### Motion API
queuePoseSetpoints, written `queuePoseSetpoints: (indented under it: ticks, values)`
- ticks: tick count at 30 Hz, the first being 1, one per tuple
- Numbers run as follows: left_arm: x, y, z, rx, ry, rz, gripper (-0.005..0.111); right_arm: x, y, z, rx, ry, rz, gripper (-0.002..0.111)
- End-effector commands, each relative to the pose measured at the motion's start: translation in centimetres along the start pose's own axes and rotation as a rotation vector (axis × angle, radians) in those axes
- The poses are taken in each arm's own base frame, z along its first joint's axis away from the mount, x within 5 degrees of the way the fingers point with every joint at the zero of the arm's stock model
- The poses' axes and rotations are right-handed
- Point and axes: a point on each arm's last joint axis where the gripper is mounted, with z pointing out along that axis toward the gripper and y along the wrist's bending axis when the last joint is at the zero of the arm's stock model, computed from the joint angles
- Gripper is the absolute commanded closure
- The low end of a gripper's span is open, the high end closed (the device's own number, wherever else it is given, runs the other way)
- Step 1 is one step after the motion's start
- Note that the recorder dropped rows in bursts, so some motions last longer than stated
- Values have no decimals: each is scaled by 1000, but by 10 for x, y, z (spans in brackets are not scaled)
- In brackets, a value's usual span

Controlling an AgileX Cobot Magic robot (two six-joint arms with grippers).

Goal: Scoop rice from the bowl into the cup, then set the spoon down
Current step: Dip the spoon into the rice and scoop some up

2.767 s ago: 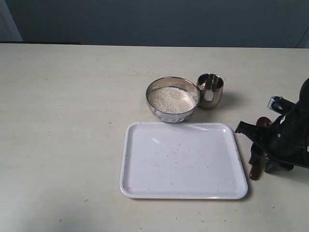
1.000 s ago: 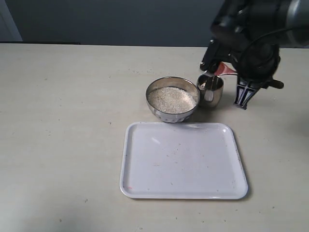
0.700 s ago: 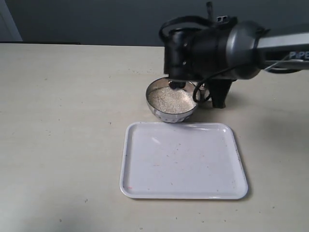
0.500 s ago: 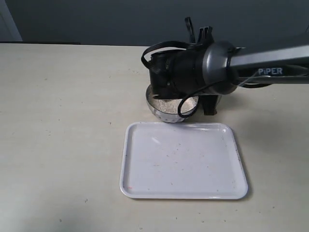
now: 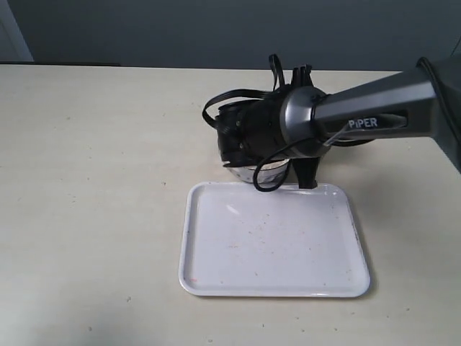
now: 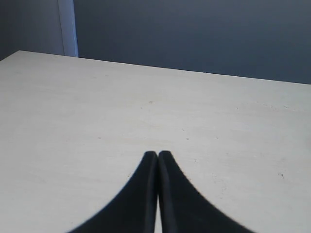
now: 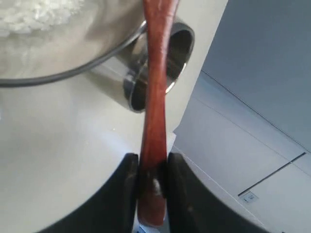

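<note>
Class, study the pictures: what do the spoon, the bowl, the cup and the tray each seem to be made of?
The spoon: apparently wood, reddish-brown with a glossy, varnished-looking sheen. The bowl and the cup: polished metal, probably steel, judging by their mirror-like reflections. The tray: white and smooth with a faint highlight, probably plastic, though the look leaves that open.

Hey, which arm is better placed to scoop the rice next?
Right. The right jaws are shut on the spoon, right at the bowl of rice. The left jaws are shut on nothing, with only table in view.
</note>
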Motion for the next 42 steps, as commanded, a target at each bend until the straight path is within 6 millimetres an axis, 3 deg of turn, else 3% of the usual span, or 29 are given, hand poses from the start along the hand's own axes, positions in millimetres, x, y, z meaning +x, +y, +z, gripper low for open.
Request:
queuePoseSetpoints:
  ticks: [1,17,31,42]
  values:
    - [-3,0,0,1,-17,-5,106,0,0,-1,-17,6,10,109]
    - [-3,0,0,1,-17,-5,106,-6,17,-15,-124,-22,-63,109]
    - [-3,0,0,1,-17,-5,106,-6,17,-16,-119,-23,-68,109]
    - [-3,0,0,1,-17,-5,106,2,17,-18,-226,-26,4,109]
